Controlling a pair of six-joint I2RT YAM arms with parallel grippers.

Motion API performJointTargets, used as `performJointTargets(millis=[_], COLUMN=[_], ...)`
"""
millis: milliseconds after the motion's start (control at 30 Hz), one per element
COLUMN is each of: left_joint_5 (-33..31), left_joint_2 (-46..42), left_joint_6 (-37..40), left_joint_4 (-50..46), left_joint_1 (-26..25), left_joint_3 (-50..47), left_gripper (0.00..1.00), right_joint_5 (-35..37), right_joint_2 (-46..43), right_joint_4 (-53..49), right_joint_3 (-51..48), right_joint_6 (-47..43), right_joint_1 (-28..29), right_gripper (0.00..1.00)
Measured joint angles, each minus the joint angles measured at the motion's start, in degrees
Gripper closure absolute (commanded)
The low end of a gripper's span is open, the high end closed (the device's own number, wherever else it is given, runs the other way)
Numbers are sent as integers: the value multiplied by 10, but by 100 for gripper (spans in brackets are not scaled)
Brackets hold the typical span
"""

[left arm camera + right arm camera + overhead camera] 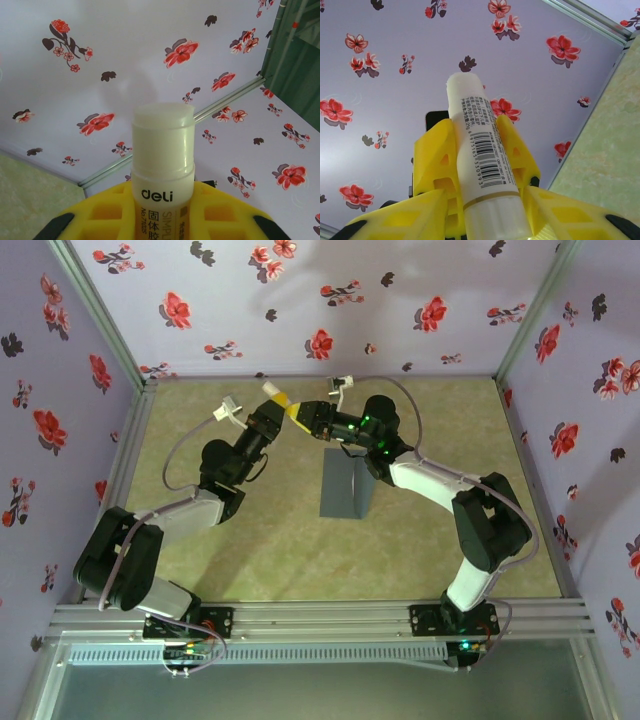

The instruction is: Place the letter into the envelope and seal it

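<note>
From above, both arms reach toward the far edge of the surface (250,550) and meet there, slightly left of its centre line. A glue stick (271,389) is held up in the air between them, its pale end poking out toward the far left corner. The left fingers (281,400) and right fingers (299,412) are bunched so tightly here that I can't tell which yellow tips are doing the holding. The envelope (345,490) lies flat near the middle of the surface, a little right of centre. It is a plain slate-grey rectangle, and the right arm crosses over its far end.

The left wrist camera gives what the overhead misses. The glue stick (162,150) rises straight out of the left fingers (105,210), which are closed around its body. It has a "deli" label, and the translucent white end stands against the flowered wall (100,60).

The right wrist camera looks along the glue stick (475,145) from its other end, with a barcode and small print running up its side. Partway along it, the left fingers (436,160) clasp the body from both sides. The right fingers (570,215) flank the nearest end, close against it. Whether they are actually clamped on it I can't tell.
</note>
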Motion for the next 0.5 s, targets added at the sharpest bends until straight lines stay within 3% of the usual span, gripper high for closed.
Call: performJointTargets(millis=[233, 500], left_joint_5=[-2, -4], left_joint_2=[1, 1], left_joint_6=[-3, -7], left_joint_4=[1, 3], left_joint_1=[0, 0], left_joint_3=[0, 0], left_gripper=[100, 100], right_joint_5=[0, 0], right_joint_2=[4, 4], right_joint_4=[2, 2], right_joint_3=[0, 0], right_joint_6=[4, 2], right_joint_1=[0, 0], right_gripper=[74, 76])
